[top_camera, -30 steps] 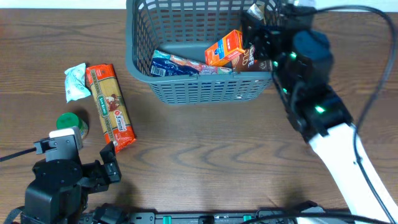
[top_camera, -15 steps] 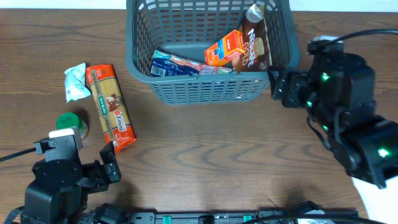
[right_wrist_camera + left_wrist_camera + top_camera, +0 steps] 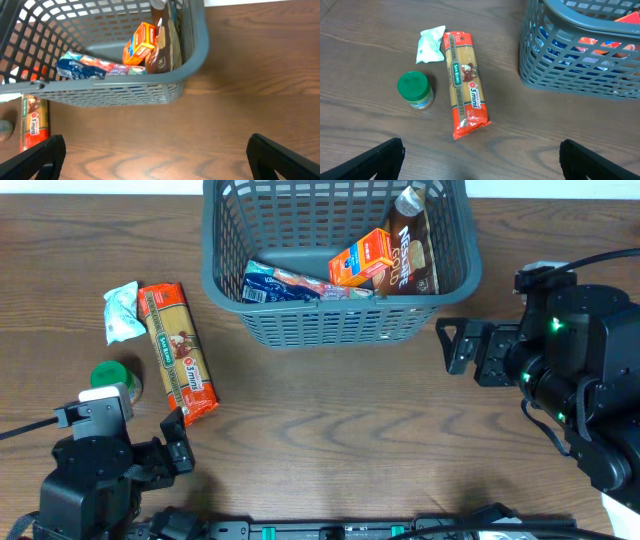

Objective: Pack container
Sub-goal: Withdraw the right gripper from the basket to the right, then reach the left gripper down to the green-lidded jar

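The container (image 3: 340, 328), a dark grey slatted basket, stands at the back middle of the table. Inside it lie a blue packet (image 3: 285, 285), an orange box (image 3: 362, 258) and a brown coffee pouch (image 3: 412, 245). My right gripper (image 3: 452, 348) hovers open and empty just right of the container's front right corner (image 3: 197, 45), over bare wood. On the left, a red pasta packet (image 3: 177, 352), a white sachet (image 3: 121, 311) and a green-lidded jar (image 3: 117, 377) lie on the table. My left gripper (image 3: 480, 155) is open and empty, held well up and in front of the pasta packet (image 3: 465, 82).
The table is dark wood grain. A black cable (image 3: 590, 380) trails from the right arm towards the back right. The left gripper and wrist fill the front left corner. The container's side (image 3: 580, 75) shows at the right of the left wrist view.
My right gripper has pulled back out of the container towards the front right, leaving the brown pouch inside, and its jaws now stand wide. The left arm has not moved.
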